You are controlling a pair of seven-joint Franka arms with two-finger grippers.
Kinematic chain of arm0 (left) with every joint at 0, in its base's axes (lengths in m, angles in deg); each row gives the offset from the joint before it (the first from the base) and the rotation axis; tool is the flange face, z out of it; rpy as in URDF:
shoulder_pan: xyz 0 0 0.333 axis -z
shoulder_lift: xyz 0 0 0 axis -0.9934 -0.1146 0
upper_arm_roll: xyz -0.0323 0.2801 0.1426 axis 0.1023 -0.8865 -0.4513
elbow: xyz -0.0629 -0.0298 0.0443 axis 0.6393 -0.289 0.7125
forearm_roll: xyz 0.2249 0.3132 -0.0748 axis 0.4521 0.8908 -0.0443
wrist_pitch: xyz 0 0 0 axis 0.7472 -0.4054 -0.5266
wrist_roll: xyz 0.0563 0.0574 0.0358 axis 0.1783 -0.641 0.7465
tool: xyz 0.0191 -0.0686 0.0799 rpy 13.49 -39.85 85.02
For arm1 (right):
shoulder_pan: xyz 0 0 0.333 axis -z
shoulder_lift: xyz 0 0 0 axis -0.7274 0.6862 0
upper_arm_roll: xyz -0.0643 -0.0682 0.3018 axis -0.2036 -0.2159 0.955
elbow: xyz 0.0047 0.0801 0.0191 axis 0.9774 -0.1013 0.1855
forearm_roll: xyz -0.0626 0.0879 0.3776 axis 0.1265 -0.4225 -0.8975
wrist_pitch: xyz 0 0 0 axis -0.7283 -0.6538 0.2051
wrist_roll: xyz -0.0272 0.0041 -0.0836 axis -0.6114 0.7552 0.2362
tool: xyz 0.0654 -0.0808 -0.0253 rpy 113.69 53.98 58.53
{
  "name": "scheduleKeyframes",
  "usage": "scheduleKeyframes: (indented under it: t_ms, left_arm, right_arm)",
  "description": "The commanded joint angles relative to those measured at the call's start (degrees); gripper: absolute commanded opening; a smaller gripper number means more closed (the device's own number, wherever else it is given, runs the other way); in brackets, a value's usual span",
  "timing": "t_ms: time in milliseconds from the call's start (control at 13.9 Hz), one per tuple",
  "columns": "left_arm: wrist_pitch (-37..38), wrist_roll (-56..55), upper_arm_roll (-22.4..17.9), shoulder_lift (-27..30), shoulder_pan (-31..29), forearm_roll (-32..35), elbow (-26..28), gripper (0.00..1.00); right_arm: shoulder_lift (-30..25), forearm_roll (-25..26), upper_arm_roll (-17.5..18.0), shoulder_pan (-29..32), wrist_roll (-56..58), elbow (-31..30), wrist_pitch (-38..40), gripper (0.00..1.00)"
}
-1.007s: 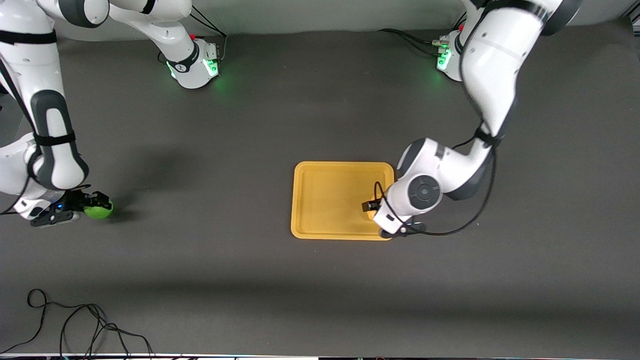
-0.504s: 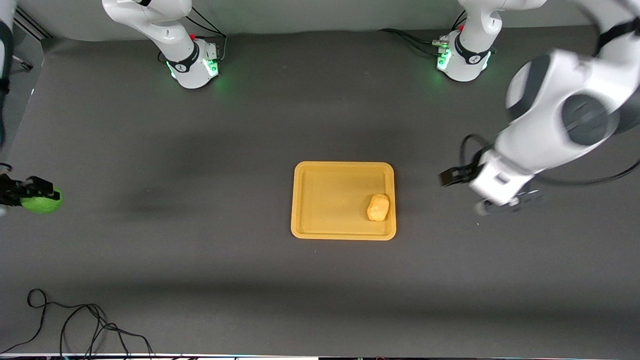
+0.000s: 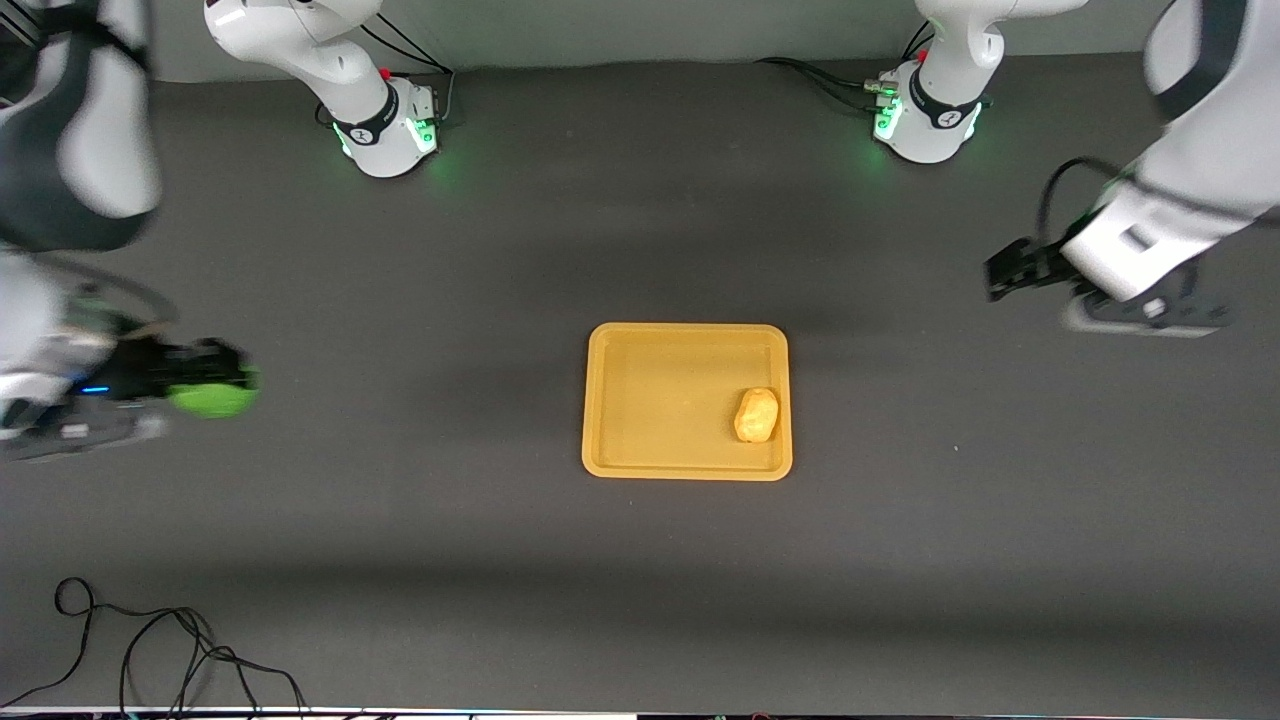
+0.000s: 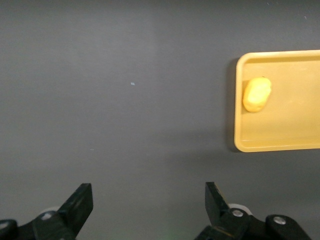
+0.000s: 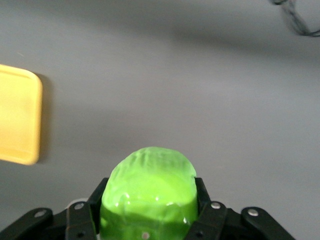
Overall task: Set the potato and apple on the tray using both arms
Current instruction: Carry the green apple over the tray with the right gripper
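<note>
The yellow-tan potato [image 3: 757, 415] lies in the yellow-orange tray [image 3: 640, 345], at its end toward the left arm; it also shows in the left wrist view [image 4: 257, 94] on the tray [image 4: 290, 145]. My right gripper [image 3: 215, 385] is shut on the green apple [image 3: 213, 398] and holds it in the air over the bare table toward the right arm's end, apart from the tray. The apple [image 5: 148, 192] fills the right wrist view between the fingers. My left gripper [image 3: 1003, 270] is open and empty, up over the table toward the left arm's end, its fingertips [image 4: 80, 200] wide apart.
A black cable [image 3: 150, 640] coils on the table at the near edge, toward the right arm's end. The two arm bases [image 3: 385, 125] stand lit green along the back. The tray's corner [image 5: 20, 115] shows in the right wrist view.
My left gripper let go of the potato on the tray and drew up and away toward its own end. My right gripper lifted the apple off the table and now carries it toward the tray.
</note>
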Motion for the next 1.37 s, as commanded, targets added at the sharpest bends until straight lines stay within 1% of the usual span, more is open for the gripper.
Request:
scheduleKeyframes:
  t_ms: [0,144,216,288,360,432,504,576,647,791,863,935,1007,1079,1151,1295]
  left_arm:
    - [-1.4,5.4,-1.9,2.4,-0.6,0.5,3.5,1.00]
    - [-2.1,7.2,-3.0,4.6,-0.6,1.5,7.6,1.00]
    - [-3.2,7.2,-3.0,5.7,-0.6,1.7,10.3,1.00]
    - [-5.4,7.2,-3.1,6.8,-0.6,1.7,12.4,1.00]
    - [-6.0,7.5,-4.0,6.9,-0.6,1.7,12.7,1.00]
    - [-6.0,8.6,-4.9,6.7,-0.6,1.6,12.6,1.00]
    - [-6.2,10.9,-5.6,6.6,-0.6,1.2,12.4,1.00]
    - [-6.5,12.5,-7.2,6.5,-0.5,0.9,12.4,1.00]
    - [-6.9,12.6,-7.5,6.5,-0.5,0.9,12.3,1.00]
    - [-7.0,12.5,-7.7,5.6,-0.5,0.9,11.4,1.00]
    - [-7.1,12.5,-7.8,4.4,-0.6,1.1,10.1,1.00]
    - [-7.7,12.1,-7.8,1.2,-0.5,1.5,6.6,1.00]
    - [-7.7,11.8,-8.0,-4.0,-0.6,1.5,0.8,1.00]
    - [-7.4,11.4,-8.3,-8.1,-1.1,1.6,-3.8,1.00]
    - [-6.6,11.8,-8.2,-9.6,-2.2,1.5,-5.9,1.00]
    - [-4.4,12.6,-8.5,-9.2,-3.2,1.6,-6.7,1.00]
  right_arm:
    - [5.8,0.6,-0.4,-11.0,-19.9,6.5,1.4,0.42]
    - [11.9,0.5,2.4,-16.4,-33.7,13.6,1.1,0.42]
    - [15.1,0.4,5.4,-17.0,-40.2,17.9,1.1,0.42]
    - [18.8,0.1,10.1,-16.8,-47.4,22.3,0.5,0.42]
    - [21.8,0.1,14.2,-16.5,-53.0,25.4,-1.4,0.42]
    - [23.5,0.1,16.7,-16.5,-55.8,26.0,-4.7,0.42]
    - [25.0,0.2,17.9,-17.1,-57.6,25.9,-7.9,0.42]
    - [27.4,0.2,18.0,-17.7,-58.6,25.9,-10.3,0.42]
    - [29.6,0.6,18.0,-19.1,-59.3,25.8,-12.8,0.42]
    - [34.7,0.8,17.9,-19.5,-59.6,25.7,-17.9,0.42]
    - [36.6,1.2,17.9,-19.5,-59.6,25.7,-20.2,0.42]
    - [38.6,1.2,17.8,-19.4,-59.6,25.6,-22.6,0.42]
    - [40.4,1.3,17.6,-19.4,-59.5,25.6,-24.5,0.42]
    - [42.0,1.3,17.5,-19.3,-59.5,25.4,-26.0,0.42]
    - [42.8,1.6,17.5,-19.1,-59.4,24.4,-27.5,0.42]
    - [43.7,1.6,17.5,-19.0,-59.5,23.4,-29.9,0.42]
